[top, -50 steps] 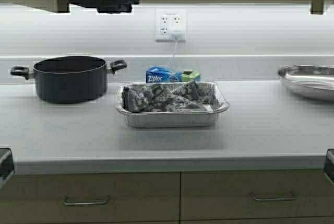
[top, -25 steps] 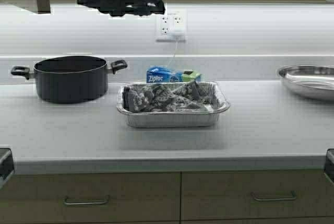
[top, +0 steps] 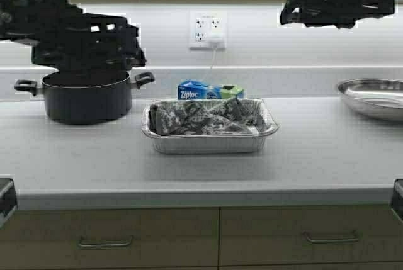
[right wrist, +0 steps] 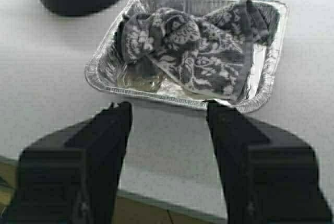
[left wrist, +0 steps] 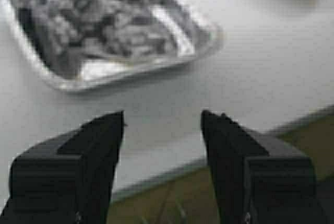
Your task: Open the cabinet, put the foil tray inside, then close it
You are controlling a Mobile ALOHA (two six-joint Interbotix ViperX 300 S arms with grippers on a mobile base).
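1. The bench (top: 327, 157) is bare in front of the foil tray (top: 210, 141) and to its right, up to the steel bowl (top: 373, 97).
2. The black pot (top: 85, 97) stands near its left side.
3. A Ziploc box (top: 209, 90) sits just behind it.

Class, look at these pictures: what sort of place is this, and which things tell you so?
Most likely a home kitchen: a black two-handled cooking pot and a shiny aluminium-foil baking tray stand on a pale worktop above olive-tan drawers.
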